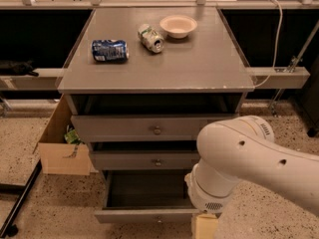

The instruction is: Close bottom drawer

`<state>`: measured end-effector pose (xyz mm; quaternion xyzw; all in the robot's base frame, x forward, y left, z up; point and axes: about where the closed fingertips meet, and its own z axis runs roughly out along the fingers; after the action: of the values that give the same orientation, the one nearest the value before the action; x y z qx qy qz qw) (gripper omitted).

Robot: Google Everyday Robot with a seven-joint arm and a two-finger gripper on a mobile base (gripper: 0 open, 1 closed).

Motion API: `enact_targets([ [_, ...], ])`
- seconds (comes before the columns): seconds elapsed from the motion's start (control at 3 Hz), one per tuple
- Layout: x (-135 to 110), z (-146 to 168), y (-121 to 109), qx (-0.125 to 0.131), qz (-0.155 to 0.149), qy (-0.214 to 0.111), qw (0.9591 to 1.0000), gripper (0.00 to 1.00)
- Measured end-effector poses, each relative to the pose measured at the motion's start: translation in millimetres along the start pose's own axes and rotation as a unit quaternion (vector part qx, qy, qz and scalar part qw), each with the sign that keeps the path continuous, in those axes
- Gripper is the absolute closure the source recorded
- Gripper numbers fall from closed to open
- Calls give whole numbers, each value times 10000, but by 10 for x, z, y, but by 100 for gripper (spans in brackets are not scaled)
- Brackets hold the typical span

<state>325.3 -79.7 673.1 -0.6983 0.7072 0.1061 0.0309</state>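
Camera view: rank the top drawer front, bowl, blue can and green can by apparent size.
1. Top drawer front, by far.
2. Bowl and blue can look alike; no ranking.
3. Green can, slightly smaller.
Hand sits low, at the front of the bottom drawer.
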Motion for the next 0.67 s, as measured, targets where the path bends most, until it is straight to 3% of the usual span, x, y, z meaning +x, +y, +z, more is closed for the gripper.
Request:
enact_targets([
  [0.33, 5, -6, 5, 8, -10, 1, 10000, 0],
  [0.67, 39, 181, -39, -202, 82, -128, 9997, 0],
])
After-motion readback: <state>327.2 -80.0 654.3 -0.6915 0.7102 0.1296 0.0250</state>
